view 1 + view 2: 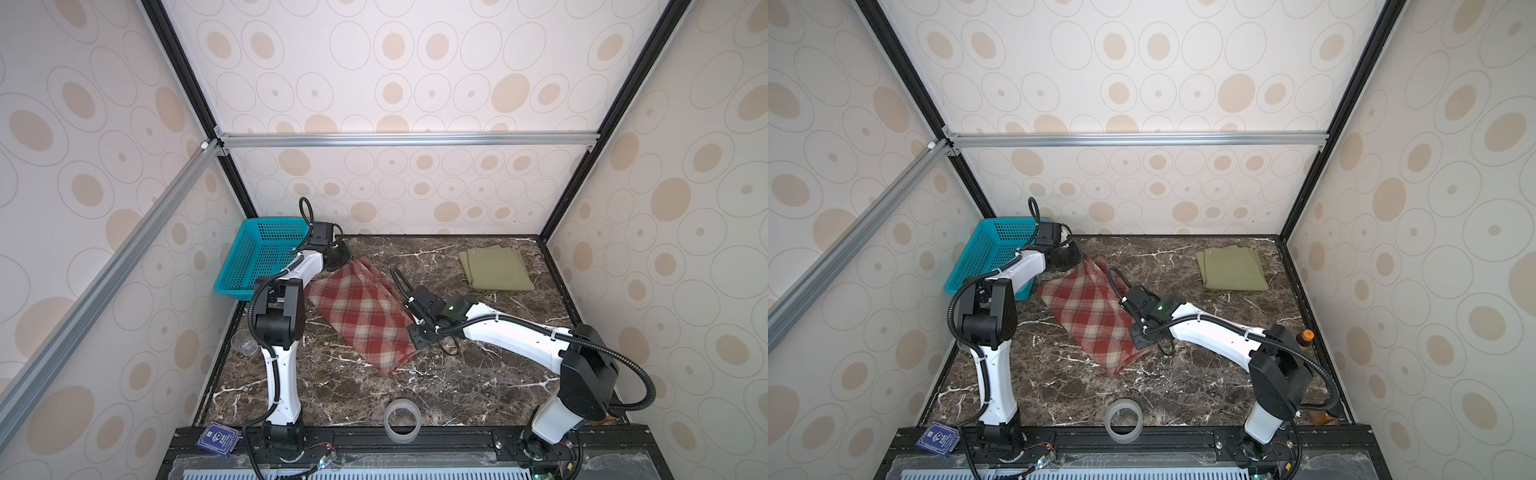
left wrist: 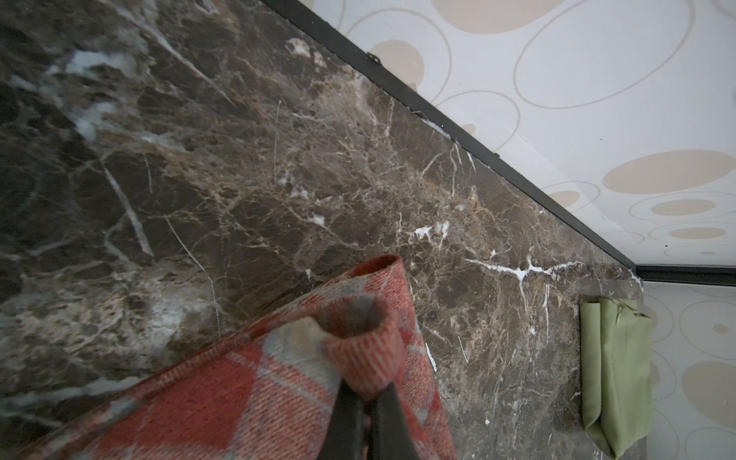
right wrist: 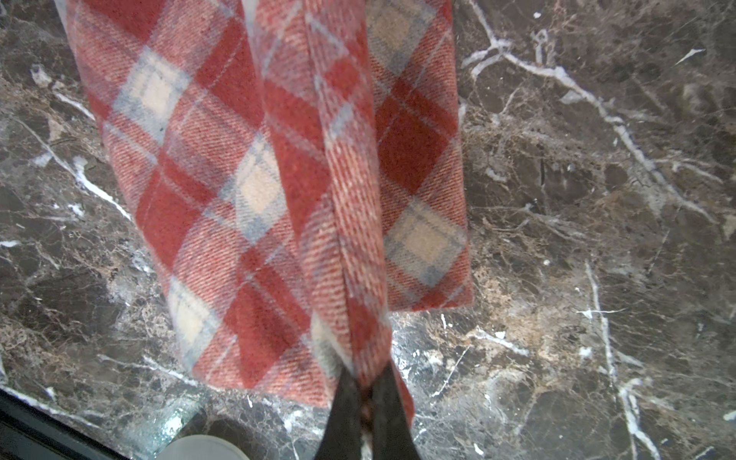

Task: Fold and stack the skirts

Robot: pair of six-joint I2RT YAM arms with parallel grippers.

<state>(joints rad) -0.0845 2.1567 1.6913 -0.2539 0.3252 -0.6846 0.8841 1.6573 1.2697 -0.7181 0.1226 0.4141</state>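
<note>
Plaid skirt (image 1: pixel 358 316) diagonal, far-left to near-right

Robot lab booth, aluminium frame (image 1: pixel 407 139), wallpapered panels (image 1: pixel 374 62), marble tabletop (image 1: pixel 457 374)

Dark veined marble counter (image 1: pixel 457 374) bears a red-and-cream plaid woolly skirt (image 1: pixel 361 316), folded olive-green skirt (image 1: pixel 494 266), teal plastic mesh basket (image 1: pixel 249 257), clear tape roll (image 1: pixel 402 419).

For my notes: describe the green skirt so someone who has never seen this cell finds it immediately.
Start at the dark marble tabletop and go to its far right corner. The olive-green skirt lies there folded flat, alone. Unlike the red plaid skirt mid-table, it is plain, thin and a single colour.
</note>
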